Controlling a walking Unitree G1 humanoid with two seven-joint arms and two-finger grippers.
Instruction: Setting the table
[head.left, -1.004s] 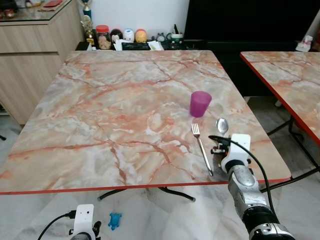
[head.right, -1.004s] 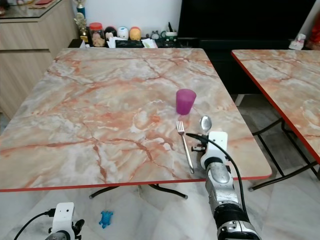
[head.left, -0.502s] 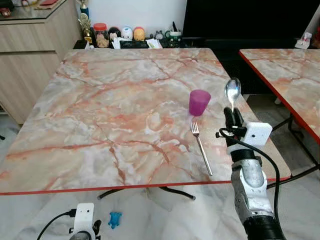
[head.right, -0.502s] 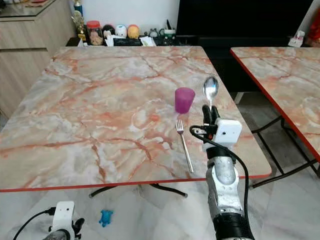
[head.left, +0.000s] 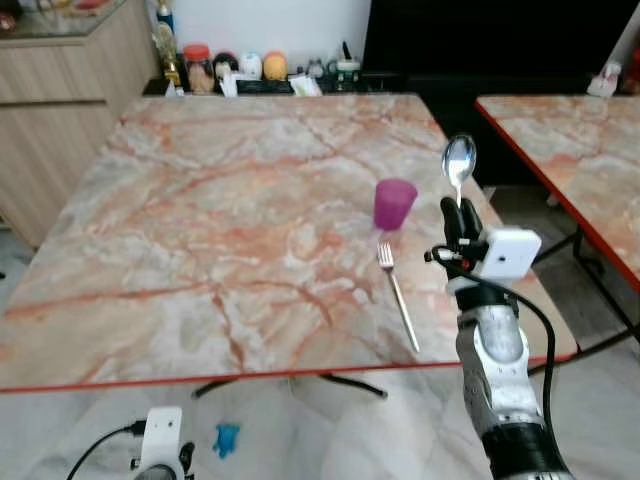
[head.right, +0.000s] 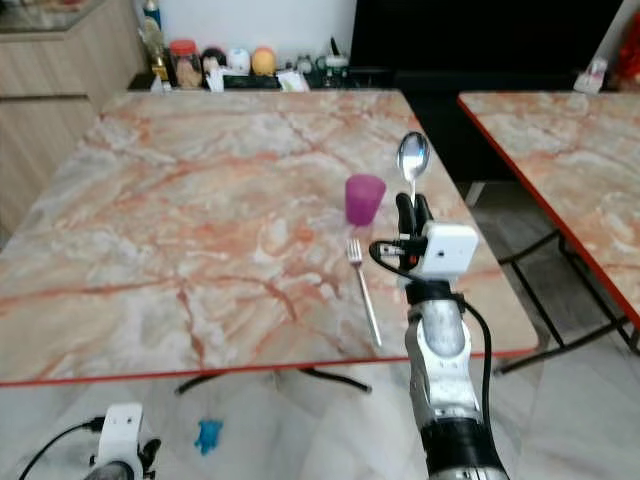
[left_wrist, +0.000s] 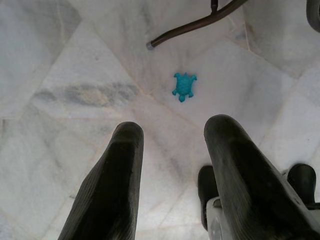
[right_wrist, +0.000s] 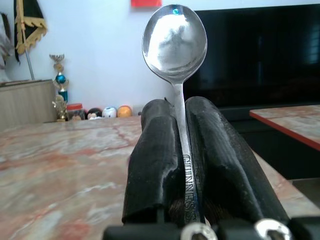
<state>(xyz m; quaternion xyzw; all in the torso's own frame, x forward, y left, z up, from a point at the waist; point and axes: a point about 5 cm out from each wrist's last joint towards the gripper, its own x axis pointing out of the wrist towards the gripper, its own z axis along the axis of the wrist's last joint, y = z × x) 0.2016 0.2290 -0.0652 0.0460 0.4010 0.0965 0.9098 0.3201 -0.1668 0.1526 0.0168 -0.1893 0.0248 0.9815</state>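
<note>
Right gripper (head.right: 410, 213) raised above the near right part of the marble desk (head.left: 200, 230), jaws clamped on the handle of a metal spoon (head.left: 459, 165); spoon upright, bowl on top. Fork (head.left: 398, 298) lies flat on the desk, just left of the gripper, tines pointing far. Purple cup (head.left: 394, 204) upright just beyond the fork. Left gripper (left_wrist: 172, 177) hangs low over the marble floor (left_wrist: 75, 75), jaws apart, holding nothing. Small blue turtle toy (left_wrist: 183, 86) on floor near a desk leg (left_wrist: 195, 24).
</note>
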